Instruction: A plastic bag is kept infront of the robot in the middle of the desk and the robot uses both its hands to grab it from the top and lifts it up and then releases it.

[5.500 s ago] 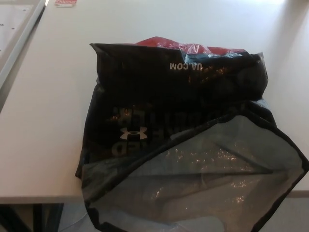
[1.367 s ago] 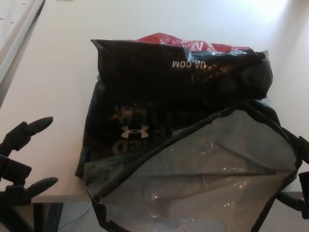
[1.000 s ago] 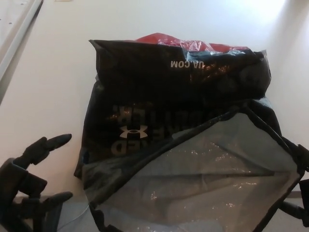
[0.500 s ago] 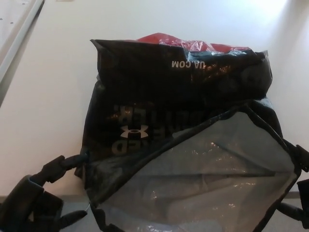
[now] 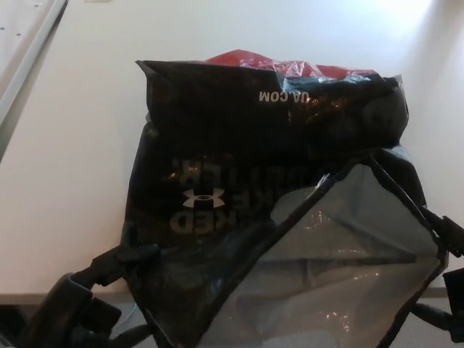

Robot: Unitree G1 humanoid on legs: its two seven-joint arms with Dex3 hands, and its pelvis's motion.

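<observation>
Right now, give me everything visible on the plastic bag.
The plastic bag is glossy black film, crinkled, printed with a white logo and lettering that reads upside down from the head view. Its near end gapes open toward the robot, showing a pale grey lining, and hangs past the front edge of the white desk. Something red shows at its far edge. The left hand has a finger on its near left corner; the right hand sits against its right rim, mostly hidden.

Black plastic bag (image 5: 275, 196) with pale upside-down lettering and logo, lying mid-desk, far end showing red, near end hanging past the desk's near edge. Mouth gaping toward the near right, greyish lining exposed.
</observation>
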